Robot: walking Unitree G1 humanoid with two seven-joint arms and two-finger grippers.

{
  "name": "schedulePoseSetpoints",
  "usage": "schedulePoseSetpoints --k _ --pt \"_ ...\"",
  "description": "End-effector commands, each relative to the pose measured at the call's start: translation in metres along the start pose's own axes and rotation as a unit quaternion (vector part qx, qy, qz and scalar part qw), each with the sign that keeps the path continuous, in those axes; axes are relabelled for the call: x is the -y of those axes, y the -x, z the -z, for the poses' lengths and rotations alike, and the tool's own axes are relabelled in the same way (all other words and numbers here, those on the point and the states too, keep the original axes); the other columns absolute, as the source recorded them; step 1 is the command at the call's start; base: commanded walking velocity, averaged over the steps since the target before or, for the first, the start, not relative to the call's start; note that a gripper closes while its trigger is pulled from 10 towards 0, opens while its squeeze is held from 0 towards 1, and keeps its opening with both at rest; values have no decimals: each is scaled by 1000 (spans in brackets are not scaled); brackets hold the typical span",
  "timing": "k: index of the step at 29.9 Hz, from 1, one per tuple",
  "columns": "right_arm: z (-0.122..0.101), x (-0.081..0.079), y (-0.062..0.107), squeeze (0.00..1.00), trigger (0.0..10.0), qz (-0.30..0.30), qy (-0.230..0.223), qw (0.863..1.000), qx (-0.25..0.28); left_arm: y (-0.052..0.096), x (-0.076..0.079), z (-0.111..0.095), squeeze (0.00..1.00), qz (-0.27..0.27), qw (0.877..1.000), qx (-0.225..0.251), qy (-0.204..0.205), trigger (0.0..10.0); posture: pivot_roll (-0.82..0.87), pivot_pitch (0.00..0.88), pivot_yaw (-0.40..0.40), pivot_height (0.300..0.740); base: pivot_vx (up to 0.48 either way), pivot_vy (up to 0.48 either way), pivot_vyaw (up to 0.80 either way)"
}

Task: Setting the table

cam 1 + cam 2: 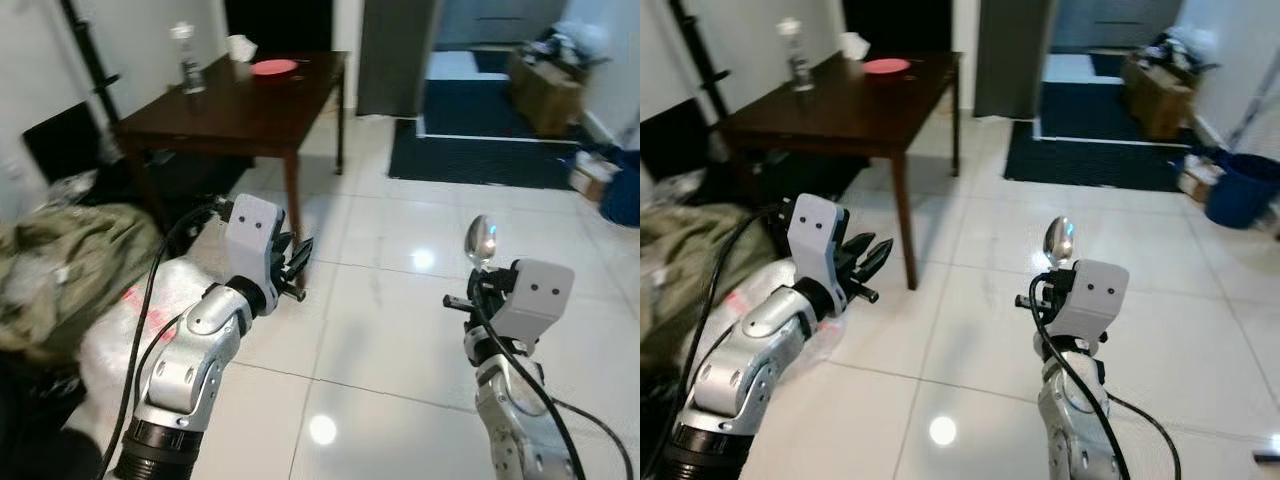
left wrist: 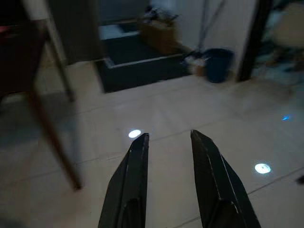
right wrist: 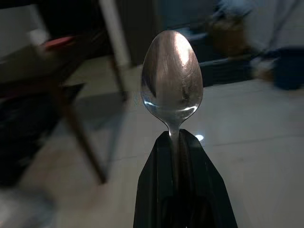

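Spoon (image 3: 172, 78): plain polished metal, oval bowl pointing up, glints of light near the neck; its handle is hidden between the fingers.
Right gripper (image 3: 179, 142): clamped tight on the spoon's neck, holding it upright over the white tile floor (image 1: 400, 250), well short of the table (image 1: 250, 115).
Left gripper (image 2: 168, 140): fingers slightly parted, holding nothing, raised near the table's front leg.
Table: dark wood, carrying a red plate (image 1: 274, 67) at its far edge, a clear bottle (image 1: 187, 60) and a white tissue box (image 1: 240, 47).
Writing: no readable brand or label on anything.
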State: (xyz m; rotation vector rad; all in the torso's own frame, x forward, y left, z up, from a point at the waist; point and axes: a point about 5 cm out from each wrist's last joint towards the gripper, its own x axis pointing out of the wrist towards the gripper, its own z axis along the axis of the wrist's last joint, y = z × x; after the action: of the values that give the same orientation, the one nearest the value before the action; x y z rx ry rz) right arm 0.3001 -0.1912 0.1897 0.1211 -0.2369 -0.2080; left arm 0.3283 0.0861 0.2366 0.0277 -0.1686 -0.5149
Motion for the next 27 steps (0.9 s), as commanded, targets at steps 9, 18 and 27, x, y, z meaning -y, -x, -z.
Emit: schedulePoseSetpoints --k 9,18,27 --pt "2 -2 2 0 10000 -1 -3 1000 -3 3 -4 2 0 -7 1000 0 -15 10000 20 66 137 740 0 0 -800" --pt "8 -11 3 0 10000 -17 -1 1000 -12 3 -15 7 0 -53 998 -2 -36 10000 18 66 133 740 432 0 -201" --pt "30 -39 3 0 10000 -89 0 995 -52 33 -24 56 0 -120 990 -71 -9 10000 56 93 37 740 480 0 0"
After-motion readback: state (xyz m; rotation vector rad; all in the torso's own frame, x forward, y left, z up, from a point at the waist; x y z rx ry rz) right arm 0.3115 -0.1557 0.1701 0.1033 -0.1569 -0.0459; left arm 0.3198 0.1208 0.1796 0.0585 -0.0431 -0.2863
